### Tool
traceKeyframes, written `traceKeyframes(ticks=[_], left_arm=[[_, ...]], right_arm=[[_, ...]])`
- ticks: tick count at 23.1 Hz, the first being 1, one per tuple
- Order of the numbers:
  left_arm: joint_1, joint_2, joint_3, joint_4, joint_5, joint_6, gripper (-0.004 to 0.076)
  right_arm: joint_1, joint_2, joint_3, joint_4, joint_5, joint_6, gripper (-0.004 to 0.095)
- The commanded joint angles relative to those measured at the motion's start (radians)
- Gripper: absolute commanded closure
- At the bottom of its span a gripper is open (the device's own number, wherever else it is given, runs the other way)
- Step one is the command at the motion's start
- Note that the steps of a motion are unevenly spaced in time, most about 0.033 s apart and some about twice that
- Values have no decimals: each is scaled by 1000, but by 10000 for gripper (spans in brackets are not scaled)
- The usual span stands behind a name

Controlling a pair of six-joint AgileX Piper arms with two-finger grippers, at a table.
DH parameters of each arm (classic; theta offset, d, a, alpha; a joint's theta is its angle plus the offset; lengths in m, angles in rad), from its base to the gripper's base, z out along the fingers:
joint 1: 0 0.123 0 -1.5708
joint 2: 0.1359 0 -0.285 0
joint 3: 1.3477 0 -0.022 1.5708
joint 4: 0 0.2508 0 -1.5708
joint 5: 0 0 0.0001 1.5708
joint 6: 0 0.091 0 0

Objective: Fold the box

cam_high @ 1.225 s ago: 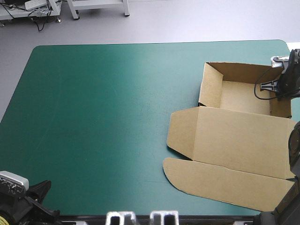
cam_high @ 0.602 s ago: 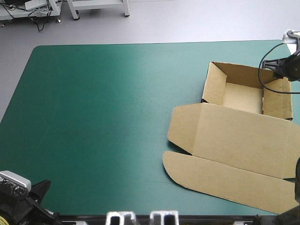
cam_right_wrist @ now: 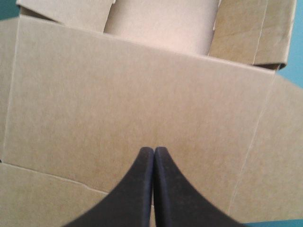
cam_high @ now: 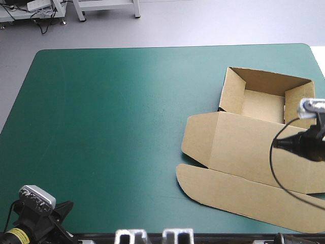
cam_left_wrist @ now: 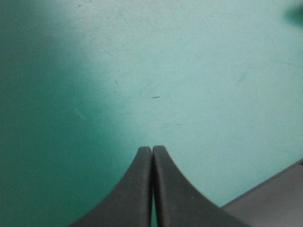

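The brown box (cam_high: 254, 147) lies at the table's right side as an open tray with raised walls (cam_high: 264, 99) at the far end and its lid flat toward the front. My right gripper (cam_high: 282, 144) hovers over the flat lid (cam_right_wrist: 142, 90), fingers shut in a pointed arch with nothing between them; the tray (cam_right_wrist: 161, 23) lies ahead of it. My left gripper (cam_high: 61, 216) rests at the table's front left corner, far from the box. Its fingers (cam_left_wrist: 142, 184) are shut over bare teal-green cover (cam_left_wrist: 165, 71).
The teal-green table (cam_high: 111, 117) is bare across its left and middle. The box's lid flap (cam_high: 244, 195) reaches close to the front edge at the right. A rounded side flap (cam_high: 198, 140) sticks out toward the middle.
My right gripper has left the tray's far right wall and come back toward the front, now over the flat lid. The tray's right wall stands up. The left arm has shifted slightly right.
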Motion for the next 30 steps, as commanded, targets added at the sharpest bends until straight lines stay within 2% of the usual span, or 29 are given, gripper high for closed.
traceKeyframes(ticks=[1,4,9,12,17,30], left_arm=[[-4,16,-6,-50,-112,29,734],[-4,16,-1,-56,-171,36,734],[-4,16,1,-57,-180,40,734],[-4,16,16,-57,-169,40,734],[-4,16,16,-43,-177,40,734],[-4,16,16,-43,-173,40,734]], right_arm=[[-5,-139,147,22,-109,-32,925],[-5,-245,294,11,-167,-36,925],[-5,-403,480,11,-245,-29,925],[-5,-505,563,-15,-281,36,925],[-5,-624,572,-74,-304,101,927],[-5,-636,572,-74,-304,101,927]])
